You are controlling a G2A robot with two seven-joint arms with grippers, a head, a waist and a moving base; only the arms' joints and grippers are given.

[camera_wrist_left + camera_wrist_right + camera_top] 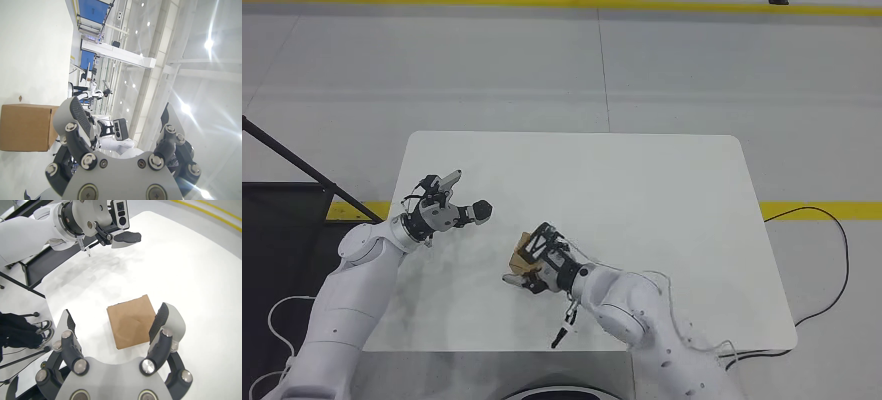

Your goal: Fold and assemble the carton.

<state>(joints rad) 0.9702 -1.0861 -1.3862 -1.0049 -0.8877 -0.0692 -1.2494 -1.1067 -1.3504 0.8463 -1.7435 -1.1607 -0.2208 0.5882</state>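
Hovering just above the carton [130, 321], the right hand [115, 314] is shown with its two fingers spread wide and nothing held. The carton is a small brown box set on the white tabletop [662, 200], roughly midway between the near and far edges. From the right wrist view its top face looks almost square, so no clear long axis can be made out. A faint crease is seen across that face.

One dark pad [157, 321] of the right hand is lined up at one side edge of the carton; whether it touches cannot be told. The other finger [70, 321] is held off the opposite edge, with bare tabletop between them. The carton therefore lies between the fingers, but nearer to one.

The left hand [467, 195] is also spread and empty. It is placed well apart from the carton, toward the robot's left. In the left wrist view the carton [24, 127] is seen out to the side of one finger [79, 115], not between the two.

The right hand is judged much the nearer, and any closing of it would be expected to meet the carton's two opposite sides. How many flaps are left to fold cannot be told.
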